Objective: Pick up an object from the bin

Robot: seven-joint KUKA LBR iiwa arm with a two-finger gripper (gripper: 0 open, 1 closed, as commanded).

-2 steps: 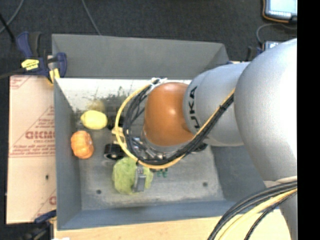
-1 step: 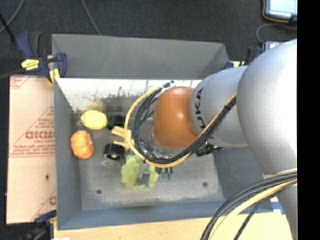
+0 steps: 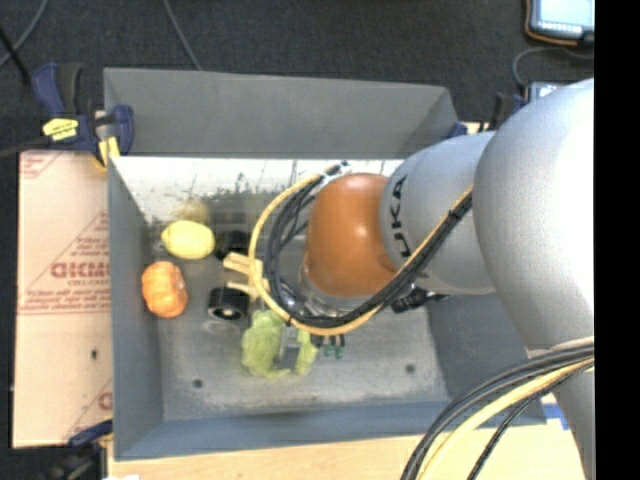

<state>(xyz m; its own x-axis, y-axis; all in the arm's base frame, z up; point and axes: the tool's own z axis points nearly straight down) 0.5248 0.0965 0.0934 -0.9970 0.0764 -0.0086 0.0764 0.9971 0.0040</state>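
– While the arm (image 3: pixel 520 198) is leaning in over the bin (image 3: pixel 280 118), how far along is the pick looking to you?
– Not finished, I'm judging. Nothing is hanging in the air. Nearest to us, the big grey arm is covering the right half, and its orange cover (image 3: pixel 345 233), ringed by cables (image 3: pixel 268 258), is hovering over the middle of the floor.
– And what is lying under it?
– Toward the near wall a crumpled green leafy thing (image 3: pixel 262 346) is lying, and the wrist's lower end is sitting right at its right side, touching it or nearly so.
– Are the jaws gripping it?
– I cannot tell; the cover is hiding them.
– Going farther back?
– A small black thing (image 3: pixel 228 305) is lying just left of the cables, an orange pumpkin-like ball (image 3: pixel 164 288) is resting by the left wall, and a yellow lemon (image 3: pixel 188 239) is sitting beyond it, beside a dark piece (image 3: pixel 232 241) I'm failing to make out.
– So what is remaining?
– Getting a firm hold and lifting something clear, by my reckoning. Whatever is lying beneath the arm on the right is being blocked from us.
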